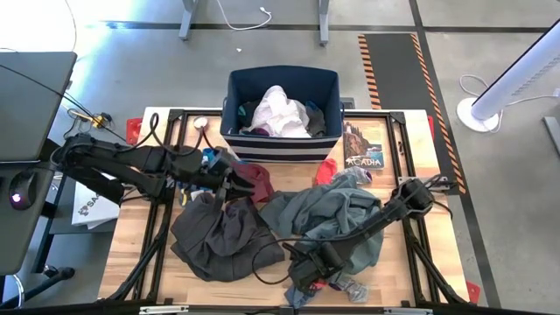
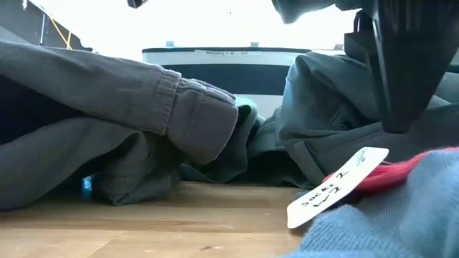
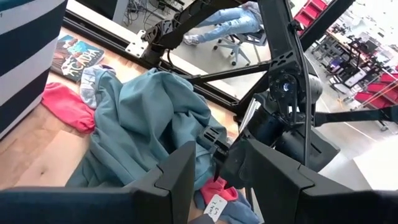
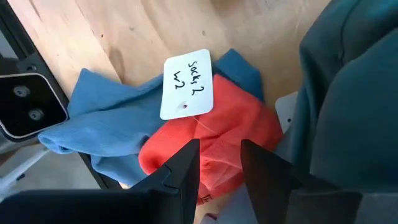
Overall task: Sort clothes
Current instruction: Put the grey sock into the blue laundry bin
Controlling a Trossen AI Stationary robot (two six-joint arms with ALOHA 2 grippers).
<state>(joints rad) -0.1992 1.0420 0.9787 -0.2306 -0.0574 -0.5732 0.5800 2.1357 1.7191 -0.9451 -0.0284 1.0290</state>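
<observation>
Clothes lie across the table (image 1: 131,262): dark grey-brown trousers (image 1: 219,234) left, grey-green shirt (image 1: 337,219) right, white piece (image 1: 278,112) in the far bin (image 1: 282,149). My right gripper (image 4: 219,163) hovers, fingers narrowly parted, over the near red sock (image 4: 214,143); my left gripper (image 1: 238,182), fingers apart, empty, sits by the maroon piece (image 1: 258,179).

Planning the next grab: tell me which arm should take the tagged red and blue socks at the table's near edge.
The right. The right gripper hangs open directly over the socks, its fingers framing the red one below the tag. The left gripper is far off, by the maroon piece near the bin.
</observation>
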